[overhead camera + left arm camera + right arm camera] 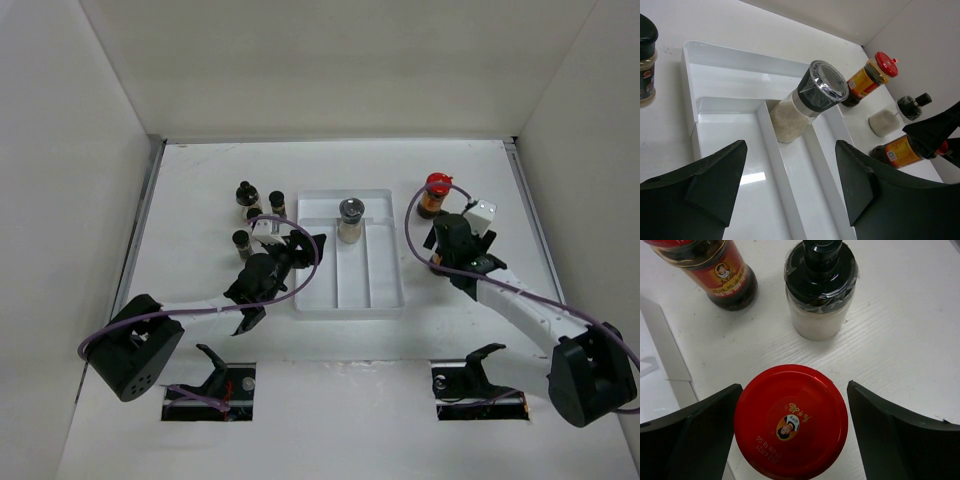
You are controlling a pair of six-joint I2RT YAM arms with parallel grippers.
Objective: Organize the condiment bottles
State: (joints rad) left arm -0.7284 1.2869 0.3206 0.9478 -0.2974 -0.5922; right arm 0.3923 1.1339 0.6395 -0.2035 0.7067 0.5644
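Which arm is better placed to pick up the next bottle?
Right. The right gripper has its open jaws either side of a red-capped bottle; the left gripper hangs over the tray, nothing between its jaws.

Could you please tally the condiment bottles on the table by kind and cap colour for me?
Red-capped bottles: 2
Silver-capped bottle: 1
Black-capped white bottles: 2
Small black-capped jars: 3 clearly visible; that cluster is partly hidden
Total: at least 8
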